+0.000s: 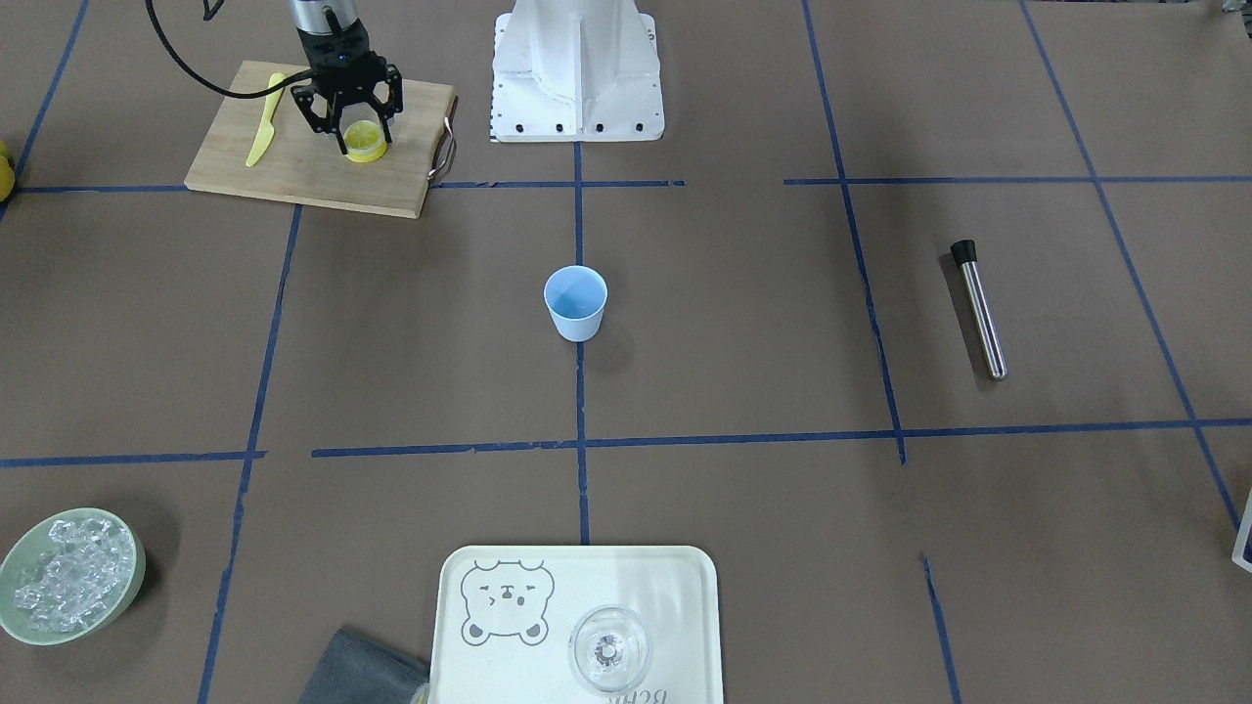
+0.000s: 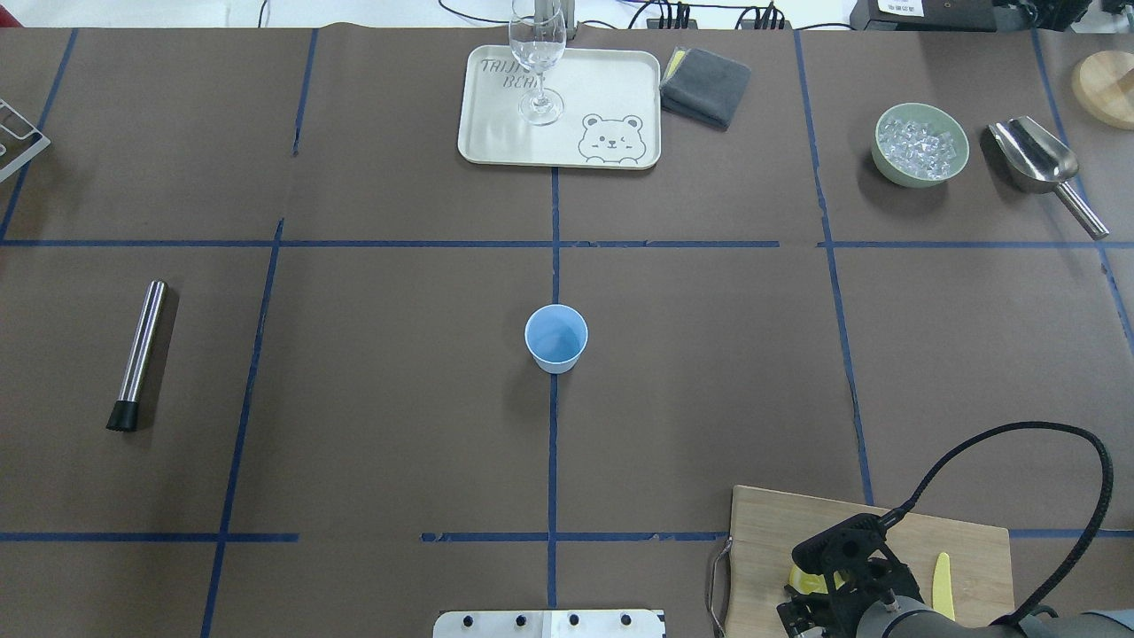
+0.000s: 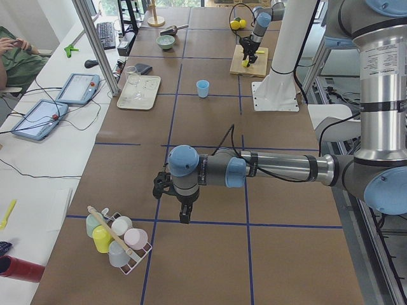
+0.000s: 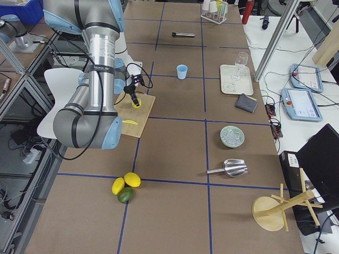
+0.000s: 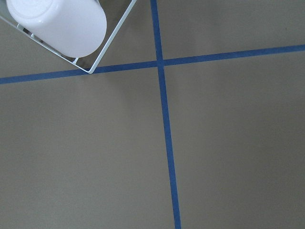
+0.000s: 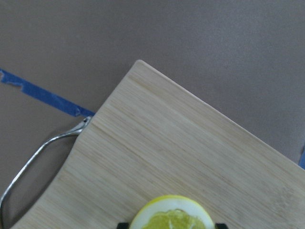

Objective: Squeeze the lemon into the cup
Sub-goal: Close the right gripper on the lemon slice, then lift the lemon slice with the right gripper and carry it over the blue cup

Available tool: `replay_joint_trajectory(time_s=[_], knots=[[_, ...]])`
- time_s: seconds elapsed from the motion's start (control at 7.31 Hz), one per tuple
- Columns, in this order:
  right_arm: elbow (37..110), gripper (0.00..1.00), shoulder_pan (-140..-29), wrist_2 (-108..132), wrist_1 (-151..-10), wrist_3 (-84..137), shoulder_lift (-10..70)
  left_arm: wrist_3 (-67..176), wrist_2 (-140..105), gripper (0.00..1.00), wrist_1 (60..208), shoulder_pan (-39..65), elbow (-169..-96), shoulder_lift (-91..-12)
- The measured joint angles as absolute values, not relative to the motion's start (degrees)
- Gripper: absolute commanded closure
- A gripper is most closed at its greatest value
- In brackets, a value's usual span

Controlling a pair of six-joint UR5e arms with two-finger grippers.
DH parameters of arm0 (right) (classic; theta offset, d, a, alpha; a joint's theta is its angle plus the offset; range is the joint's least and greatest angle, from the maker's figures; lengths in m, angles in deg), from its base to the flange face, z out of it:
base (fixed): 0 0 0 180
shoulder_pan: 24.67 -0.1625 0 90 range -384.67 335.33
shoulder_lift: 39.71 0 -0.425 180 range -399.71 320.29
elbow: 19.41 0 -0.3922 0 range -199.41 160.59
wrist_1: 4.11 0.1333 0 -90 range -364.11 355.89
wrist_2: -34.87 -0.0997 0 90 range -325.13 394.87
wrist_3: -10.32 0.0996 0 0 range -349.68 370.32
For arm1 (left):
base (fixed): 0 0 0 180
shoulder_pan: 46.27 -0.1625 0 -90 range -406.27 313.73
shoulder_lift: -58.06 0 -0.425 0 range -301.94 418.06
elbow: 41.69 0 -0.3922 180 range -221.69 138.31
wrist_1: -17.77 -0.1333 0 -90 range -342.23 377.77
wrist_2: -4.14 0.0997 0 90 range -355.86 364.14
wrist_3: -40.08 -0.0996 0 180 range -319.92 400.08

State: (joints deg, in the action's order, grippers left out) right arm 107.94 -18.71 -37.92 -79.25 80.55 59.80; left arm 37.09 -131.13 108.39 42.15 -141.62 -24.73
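In the front-facing view, the right gripper stood upright on the cutting board. Its fingers were set on either side of the lemon, which lay on the board. I could not tell whether they pinched it or merely flanked it. The cup stood upright, mouth up, well apart at about four o'clock from the lemon. I counted one lemon slice, one cup and one yellow knife.

From overhead, the cup lay between ten and eleven o'clock from the lemon. That diagonal was probably the line of the coming carry.

From the left end, the left gripper hung near the cup rack, far from the board, and its state could not be judged. The left arm was much the nearer to the camera.

From the right end, three whole fruits lay together, two yellow and one green.

The left wrist view showed only crossed tape and one white cup in its wire rack at eleven o'clock.

In the right wrist view, the lemon sat at six o'clock, cut face up, between two dark fingertips.
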Motion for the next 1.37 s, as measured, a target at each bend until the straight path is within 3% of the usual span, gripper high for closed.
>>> replay_joint_trajectory(time_s=[0.82, 1.09, 1.37], knots=[[112.0, 1.0, -24.0, -41.1, -80.9, 79.7, 58.5, 37.1, -131.1, 0.0, 108.3, 42.1, -141.7, -24.7], [111.8, 1.0, -27.8, -44.2, -87.8, 79.2, 51.8, 37.1, -131.1, 0.0, 108.3, 42.1, -141.6, -24.7], [111.7, 1.0, -31.0, -46.9, -101.1, 78.8, 38.8, 37.1, -131.1, 0.0, 108.4, 42.1, -141.7, -24.7]])
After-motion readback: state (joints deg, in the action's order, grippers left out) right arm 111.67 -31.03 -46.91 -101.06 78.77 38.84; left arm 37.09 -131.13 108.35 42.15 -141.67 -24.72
